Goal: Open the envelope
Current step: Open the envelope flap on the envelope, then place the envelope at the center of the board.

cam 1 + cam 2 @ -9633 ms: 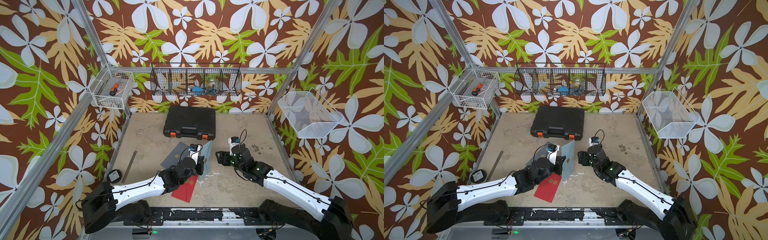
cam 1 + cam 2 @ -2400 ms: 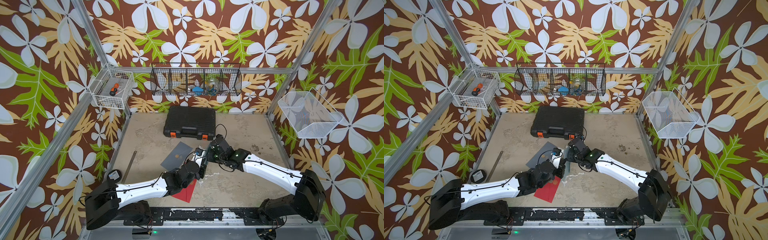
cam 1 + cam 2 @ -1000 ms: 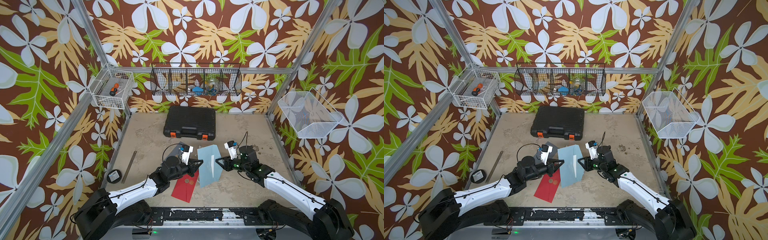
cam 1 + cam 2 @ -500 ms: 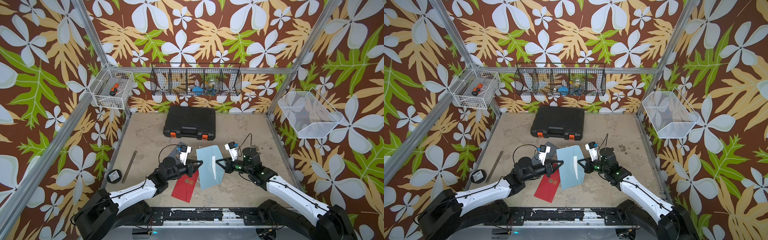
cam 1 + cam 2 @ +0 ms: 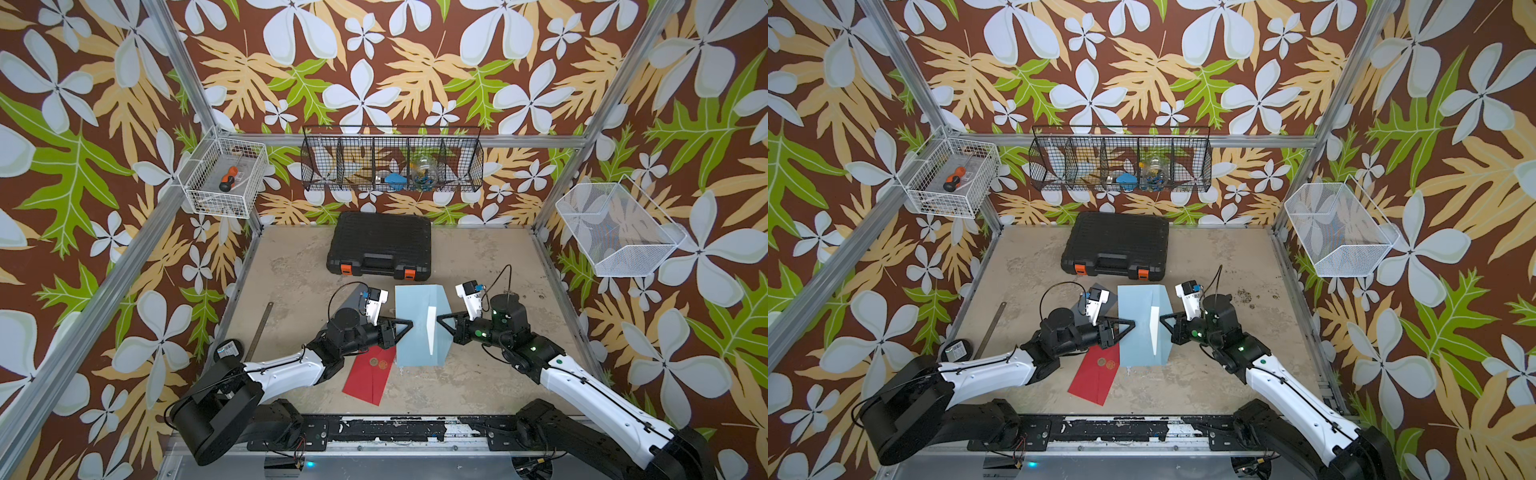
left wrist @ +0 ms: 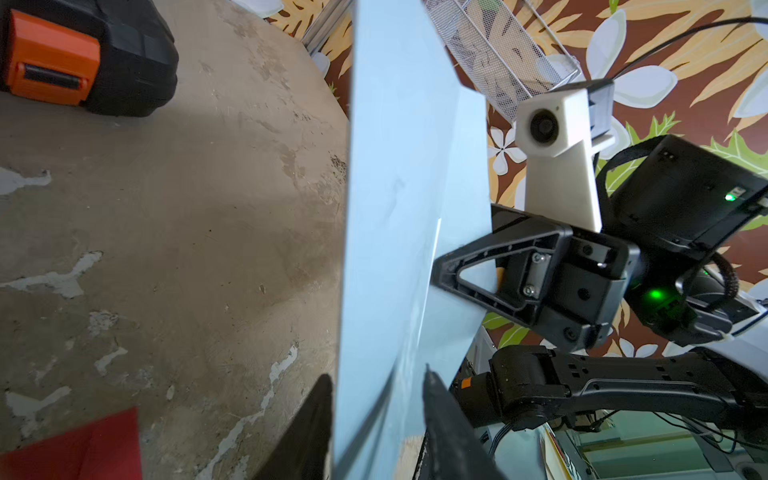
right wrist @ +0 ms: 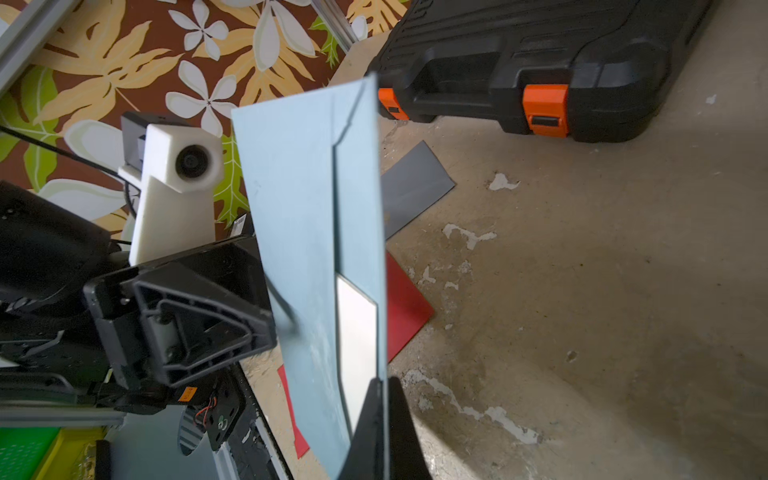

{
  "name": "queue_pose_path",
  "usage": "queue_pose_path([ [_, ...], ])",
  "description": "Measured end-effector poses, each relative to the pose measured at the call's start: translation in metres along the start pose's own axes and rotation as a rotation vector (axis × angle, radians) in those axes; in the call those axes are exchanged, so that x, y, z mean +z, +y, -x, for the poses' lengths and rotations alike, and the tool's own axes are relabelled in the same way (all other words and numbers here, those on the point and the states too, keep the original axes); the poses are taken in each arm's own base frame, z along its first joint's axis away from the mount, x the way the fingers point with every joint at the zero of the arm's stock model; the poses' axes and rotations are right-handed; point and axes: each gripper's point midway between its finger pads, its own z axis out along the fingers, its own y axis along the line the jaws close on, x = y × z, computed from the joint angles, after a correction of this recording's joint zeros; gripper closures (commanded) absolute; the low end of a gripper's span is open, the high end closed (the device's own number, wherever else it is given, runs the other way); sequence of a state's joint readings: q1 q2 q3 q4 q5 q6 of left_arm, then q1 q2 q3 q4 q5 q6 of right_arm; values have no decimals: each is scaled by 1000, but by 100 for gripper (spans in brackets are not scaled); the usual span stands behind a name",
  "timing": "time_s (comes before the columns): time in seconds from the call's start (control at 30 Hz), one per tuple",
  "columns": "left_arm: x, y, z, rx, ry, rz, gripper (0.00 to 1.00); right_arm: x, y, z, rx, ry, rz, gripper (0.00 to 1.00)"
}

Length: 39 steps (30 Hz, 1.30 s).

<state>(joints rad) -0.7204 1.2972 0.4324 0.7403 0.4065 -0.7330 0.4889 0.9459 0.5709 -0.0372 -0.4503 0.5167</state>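
Pale blue envelope (image 5: 415,345) held upright over the middle of the table (image 5: 478,249), between two robot arms.
The right gripper (image 5: 438,319) is clamped on one side edge; the left gripper (image 5: 409,323) straddles the opposite edge, jaws apart.

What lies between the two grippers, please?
The blue envelope, pinched by the right gripper, the left gripper open at its opposite edge; both top views show it.

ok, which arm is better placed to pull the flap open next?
Right, probably. The right gripper is shut on the light blue envelope at its lifted flap edge, white inside showing. The left gripper only straddles the opposite edge, jaws apart.
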Motion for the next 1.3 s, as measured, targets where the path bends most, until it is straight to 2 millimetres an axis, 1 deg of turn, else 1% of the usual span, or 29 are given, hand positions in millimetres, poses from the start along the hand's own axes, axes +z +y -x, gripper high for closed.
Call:
queue_pose_path([
  [0.1,-1,6,5,-1,-16,49,38,2,-12,-1,19,13,-60,100],
  [0.23,-4,12,8,7,-33,99,36,4,-33,-2,56,27,-136,100],
  [0.37,-11,17,12,15,-54,142,35,3,-71,-5,139,43,-224,100],
  [0.47,-15,16,15,29,-72,150,34,2,-94,-9,209,64,-255,100],
  [0.57,-15,17,15,38,-72,153,34,4,-109,-11,259,92,-263,100],
  [0.7,-13,16,12,36,-56,142,35,10,-126,-8,282,126,-265,100],
  [0.93,-14,11,9,38,-43,115,35,16,-161,-11,320,187,-314,100],
  [1.17,-14,7,10,43,-42,102,35,33,-186,-29,343,274,-338,94],
  [1.3,-17,6,9,45,-43,98,35,39,-194,-38,355,306,-347,80],
])
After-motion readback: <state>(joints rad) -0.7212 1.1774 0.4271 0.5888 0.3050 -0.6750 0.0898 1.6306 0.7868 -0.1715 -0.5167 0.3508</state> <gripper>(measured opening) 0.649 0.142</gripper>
